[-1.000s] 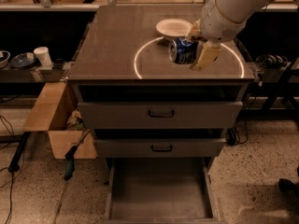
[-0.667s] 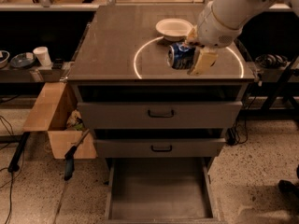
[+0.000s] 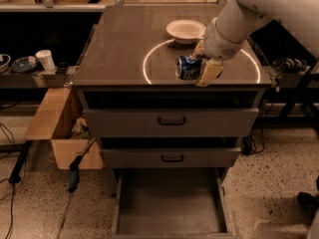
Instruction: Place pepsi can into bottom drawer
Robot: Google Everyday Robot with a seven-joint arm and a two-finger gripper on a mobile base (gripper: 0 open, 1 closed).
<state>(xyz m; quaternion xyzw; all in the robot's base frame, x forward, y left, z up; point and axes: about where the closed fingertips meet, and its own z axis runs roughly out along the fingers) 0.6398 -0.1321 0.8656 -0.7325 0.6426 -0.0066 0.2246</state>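
Note:
The blue pepsi can (image 3: 186, 67) lies on its side in the air, just over the front edge of the cabinet top. My gripper (image 3: 200, 67) is shut on the pepsi can, with one cream finger (image 3: 210, 72) showing at its right end. My white arm reaches in from the upper right. Far below, the bottom drawer (image 3: 170, 201) stands pulled out, its flat grey floor bare. The can hangs above the drawer's back part, with the two upper drawers between them.
A white bowl (image 3: 186, 30) sits on the cabinet top (image 3: 119, 49) behind the gripper. Two upper drawers with black handles (image 3: 171, 120) are closed. A cardboard box (image 3: 55, 128) and tools stand at the left; cables lie on the floor at the right.
The gripper has carried the can a little forward and left, from over the lit ring toward the cabinet's front edge.

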